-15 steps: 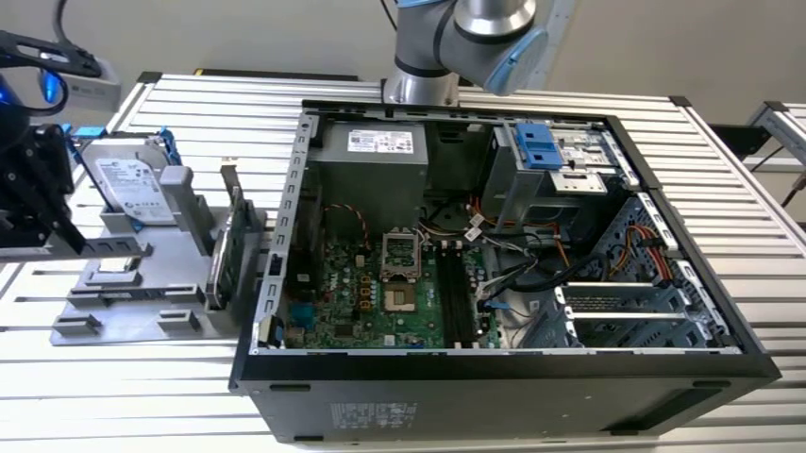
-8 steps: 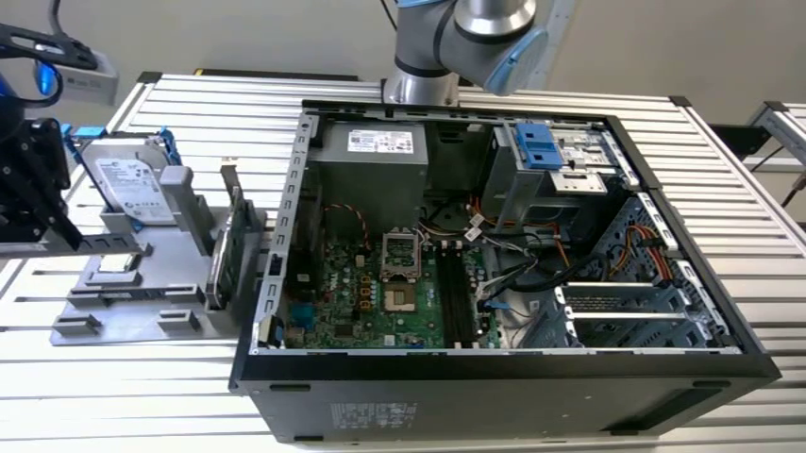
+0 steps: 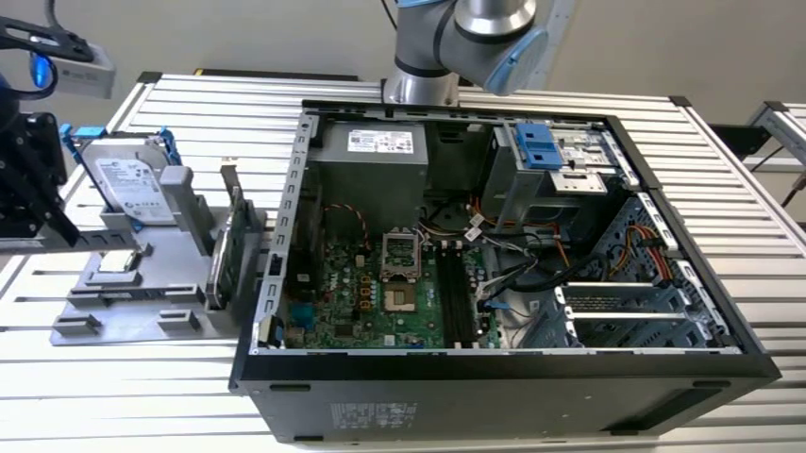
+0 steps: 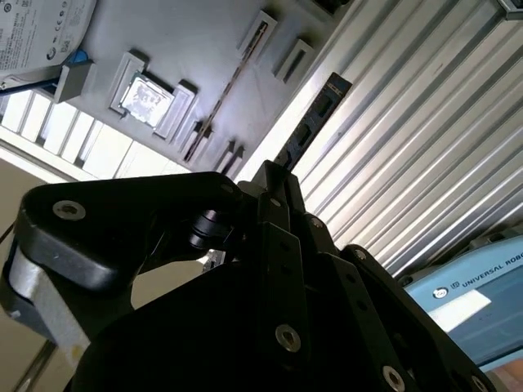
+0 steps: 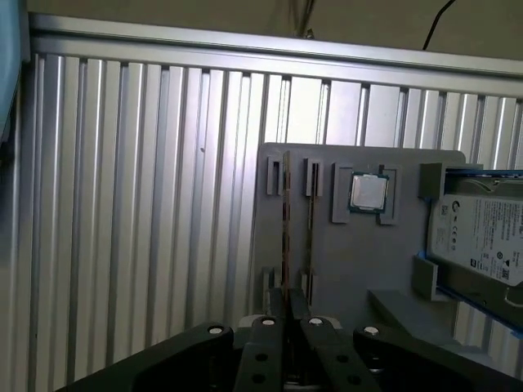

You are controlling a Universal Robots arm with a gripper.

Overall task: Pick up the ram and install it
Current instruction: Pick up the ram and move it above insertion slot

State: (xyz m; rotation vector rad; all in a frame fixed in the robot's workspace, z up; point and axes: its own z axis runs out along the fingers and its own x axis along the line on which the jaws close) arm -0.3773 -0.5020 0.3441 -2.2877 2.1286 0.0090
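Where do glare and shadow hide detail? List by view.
Exterior view: glare bleaches the table slats at the exterior view's left; the computer case interior sits dim. Second wrist view: the gripper is a dark shape against bright slats. First wrist view: streaky reflections along the slats.

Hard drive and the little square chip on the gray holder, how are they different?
The hard drive is far bigger than the chip. The hard drive stands tilted on its edge in a blue frame, while the chip lies flat in a shallow pocket. The hard drive is a rectangle with a white label; the chip is a shiny square. Both rest on the gray holder.
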